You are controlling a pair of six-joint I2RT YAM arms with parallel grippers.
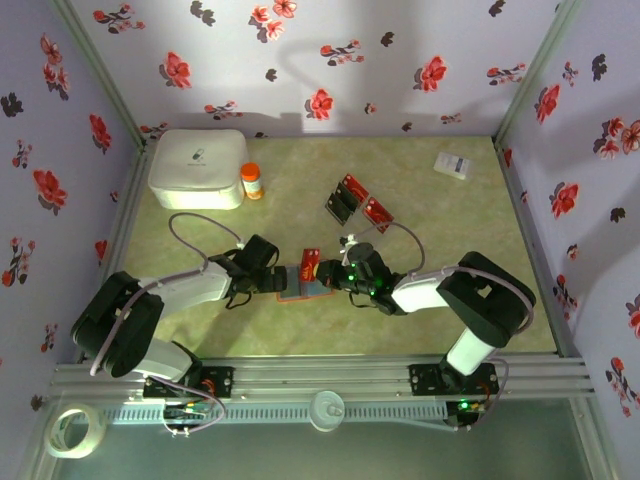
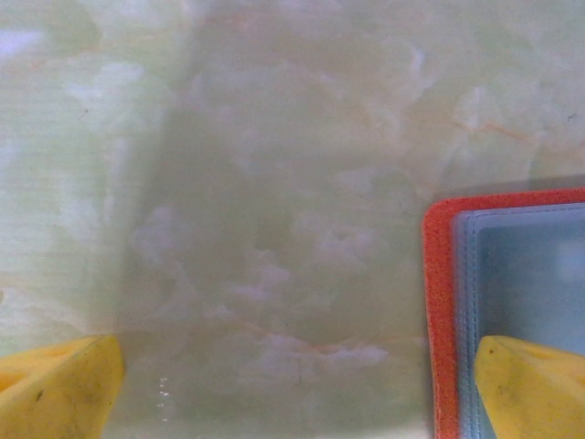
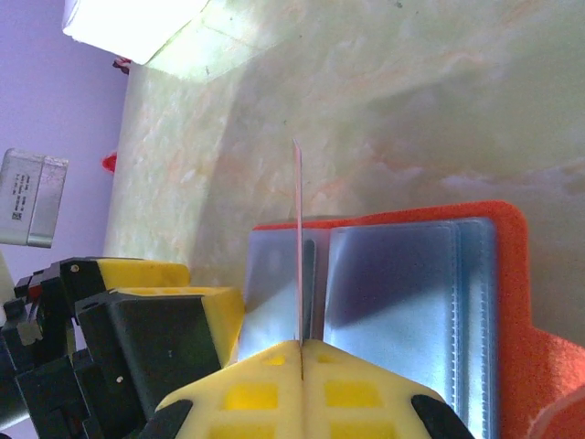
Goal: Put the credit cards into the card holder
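Note:
The card holder (image 1: 297,291) lies open on the table between both grippers, its orange-red cover (image 2: 441,302) framing bluish-grey sleeves (image 3: 402,302). My right gripper (image 3: 301,346) is shut on a red credit card (image 3: 298,238), seen edge-on and tilted nearly flat over the holder's right sleeve; from above the card (image 1: 309,262) shows red. My left gripper (image 2: 292,389) is open, its right finger (image 2: 530,384) over the holder's edge and its left finger (image 2: 55,389) over bare table. More credit cards (image 1: 350,198), red and black, lie in a loose group further back, with a red one (image 1: 377,212) beside them.
A white box (image 1: 197,168) and a small orange bottle (image 1: 251,181) stand at the back left. A white printed slip (image 1: 453,164) lies at the back right. A tape roll (image 1: 75,430) sits below the front rail. Flowered walls enclose the table on three sides.

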